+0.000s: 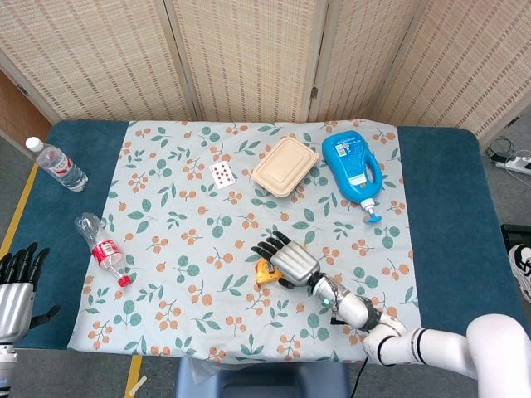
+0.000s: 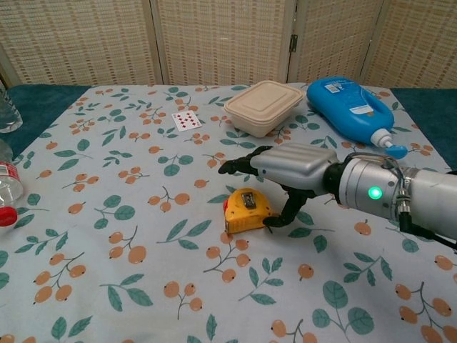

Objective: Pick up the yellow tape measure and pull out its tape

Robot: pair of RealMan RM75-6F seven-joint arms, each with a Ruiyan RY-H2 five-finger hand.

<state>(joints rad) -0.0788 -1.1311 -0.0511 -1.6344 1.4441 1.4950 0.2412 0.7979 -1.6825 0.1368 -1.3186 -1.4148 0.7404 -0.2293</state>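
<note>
Fingers (image 2: 246,161) of my right hand (image 2: 296,166) spread wide above the yellow tape measure (image 2: 245,209), thumb just touching its right edge, nothing gripped. Tape measure lies flat on the floral cloth (image 2: 107,236) near the table's front; my left hand (image 1: 15,286) hangs open at far left. Beyond sit a tan lunch box (image 2: 263,106) and blue bottle (image 2: 353,106).

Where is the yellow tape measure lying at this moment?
The yellow tape measure lies on the floral tablecloth near the front centre in both views, just below the right hand, with the beige lidded box farther back.
</note>
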